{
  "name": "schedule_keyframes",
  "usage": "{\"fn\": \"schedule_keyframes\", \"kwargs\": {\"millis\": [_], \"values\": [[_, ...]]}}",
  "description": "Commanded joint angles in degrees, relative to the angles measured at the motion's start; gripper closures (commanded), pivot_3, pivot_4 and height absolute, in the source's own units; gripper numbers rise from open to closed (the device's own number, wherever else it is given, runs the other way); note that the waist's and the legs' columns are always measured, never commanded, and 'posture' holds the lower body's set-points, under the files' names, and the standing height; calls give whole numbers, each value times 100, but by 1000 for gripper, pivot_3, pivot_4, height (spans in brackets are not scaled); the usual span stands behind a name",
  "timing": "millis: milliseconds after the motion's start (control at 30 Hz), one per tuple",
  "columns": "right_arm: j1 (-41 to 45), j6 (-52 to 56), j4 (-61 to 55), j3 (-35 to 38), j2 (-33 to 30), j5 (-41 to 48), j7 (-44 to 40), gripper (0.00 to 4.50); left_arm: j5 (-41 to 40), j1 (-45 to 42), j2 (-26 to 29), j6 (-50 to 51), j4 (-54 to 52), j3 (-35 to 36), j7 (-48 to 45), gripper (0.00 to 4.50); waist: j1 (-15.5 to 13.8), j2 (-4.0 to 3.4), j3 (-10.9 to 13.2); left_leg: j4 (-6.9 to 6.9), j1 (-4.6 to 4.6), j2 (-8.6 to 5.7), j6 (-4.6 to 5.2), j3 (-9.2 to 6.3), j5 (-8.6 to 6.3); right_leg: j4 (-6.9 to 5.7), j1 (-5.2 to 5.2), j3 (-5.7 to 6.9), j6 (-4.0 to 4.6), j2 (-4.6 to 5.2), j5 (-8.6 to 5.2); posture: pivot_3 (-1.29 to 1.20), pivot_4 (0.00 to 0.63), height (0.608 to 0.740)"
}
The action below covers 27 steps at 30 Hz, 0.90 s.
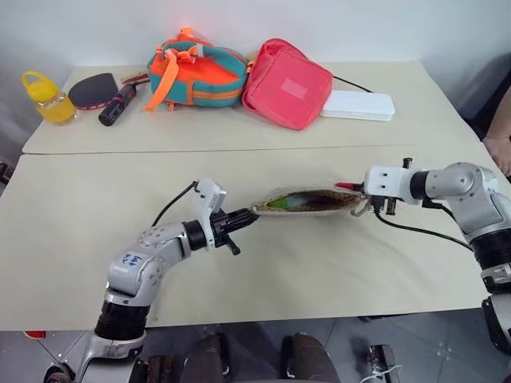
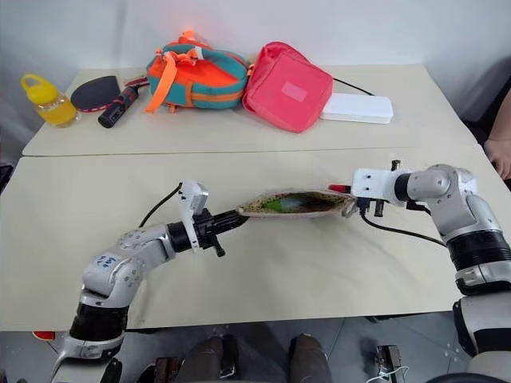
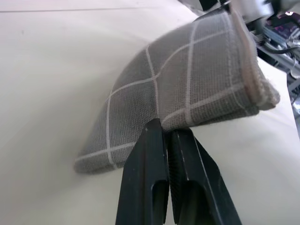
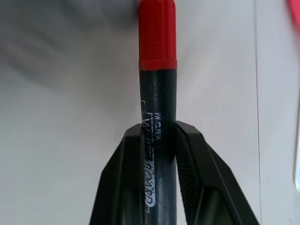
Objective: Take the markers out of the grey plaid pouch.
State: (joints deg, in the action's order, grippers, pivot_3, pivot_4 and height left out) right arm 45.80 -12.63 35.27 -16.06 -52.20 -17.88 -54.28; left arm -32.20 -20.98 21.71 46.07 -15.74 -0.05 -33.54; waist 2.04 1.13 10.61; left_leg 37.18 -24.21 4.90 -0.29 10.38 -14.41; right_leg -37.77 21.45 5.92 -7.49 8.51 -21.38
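- Left eye view: closest to the camera is the left gripper (image 1: 244,217), pinched tight on one end of the flat grey plaid fabric pouch (image 1: 307,201), which hangs just above the beige table (image 1: 96,207) with its dark mouth gaping. You can see the bright green marker (image 1: 280,203) poking out inside it. At the pouch's other end, the right gripper (image 1: 357,188) is clamped on the red-capped marker with the dark barrel (image 1: 346,186), its red tip right at the rim of the pouch.
- Same view, back of the table: a teal and orange backpack (image 1: 197,73), a pink-red bag (image 1: 287,83) touching it, a flat white box (image 1: 357,104), a table tennis paddle with a reddish-brown handle (image 1: 102,94) and a yellow bottle (image 1: 49,98). A person's hand (image 1: 500,149) sits at the right edge.
- Right eye view: same layout, pouch in the left gripper, marker in the right.
- Left wrist view: the two black fingers (image 3: 147,178) are closed together on the pouch's folded corner, white grid lines clear on the cloth.
- Right wrist view: both fingers squeeze the marker's dark barrel, which has white lettering, red cap pointing away.
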Motion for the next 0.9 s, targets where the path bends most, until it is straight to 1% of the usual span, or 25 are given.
{"fn": "schedule_keyframes", "kwargs": {"millis": [33,300,333,367,400,467,600,700,867,900], "values": [[45,-223,330,134,-61,9,109,3962,-208,23,81,35,-229,211,-60,4500,-7,0,0,1,0,0,0,0,0,1,-1,0,0,0,0,0,150,740],[-84,-94,417,204,35,184,-196,3962,-174,-38,143,-1,-146,225,-60,4500,-26,0,0,3,2,0,0,-2,0,1,-6,1,0,-1,0,0,150,740],[-92,-84,409,202,23,186,-217,3612,-172,-52,136,-4,-129,222,-54,4500,-26,0,0,2,2,0,0,-2,0,1,-6,1,0,-1,0,0,150,740],[-100,-72,393,222,17,212,-224,3164,-161,-64,122,-17,-108,210,-48,4500,-27,0,0,3,2,0,0,-2,0,1,-6,1,0,-1,0,0,150,740],[-134,46,303,254,-1,292,-354,2969,-162,-68,100,-19,-94,197,-40,4500,-28,0,0,3,2,0,0,-2,0,1,-7,1,0,-1,0,0,150,740],[-168,194,141,344,-6,433,-507,2306,-147,-63,76,-32,-82,164,-33,4500,-36,0,0,3,2,0,0,-4,0,1,-8,2,0,-1,0,0,150,740],[-148,574,-309,583,-27,804,-853,2306,-126,-56,65,-53,-71,136,-34,4500,-34,0,0,4,2,0,0,-5,0,0,-9,2,0,-2,0,0,150,740],[33,859,-710,773,-93,1125,-1100,2306,-126,-73,56,-55,-56,142,-20,4500,-31,0,0,5,2,0,0,-4,0,0,-7,1,0,-2,0,0,150,740],[704,1020,-1061,1146,92,1480,-834,2306,-138,-82,12,-47,-52,136,9,4500,-23,-1,1,7,1,0,0,-2,0,-3,-4,-1,0,-1,0,0,150,740],[799,1162,-1206,1194,158,1621,-891,2306,-137,-76,-2,-50,-57,124,13,4500,-32,-1,1,6,1,1,0,-2,0,-5,-3,-1,0,-1,0,0,150,740]]}}
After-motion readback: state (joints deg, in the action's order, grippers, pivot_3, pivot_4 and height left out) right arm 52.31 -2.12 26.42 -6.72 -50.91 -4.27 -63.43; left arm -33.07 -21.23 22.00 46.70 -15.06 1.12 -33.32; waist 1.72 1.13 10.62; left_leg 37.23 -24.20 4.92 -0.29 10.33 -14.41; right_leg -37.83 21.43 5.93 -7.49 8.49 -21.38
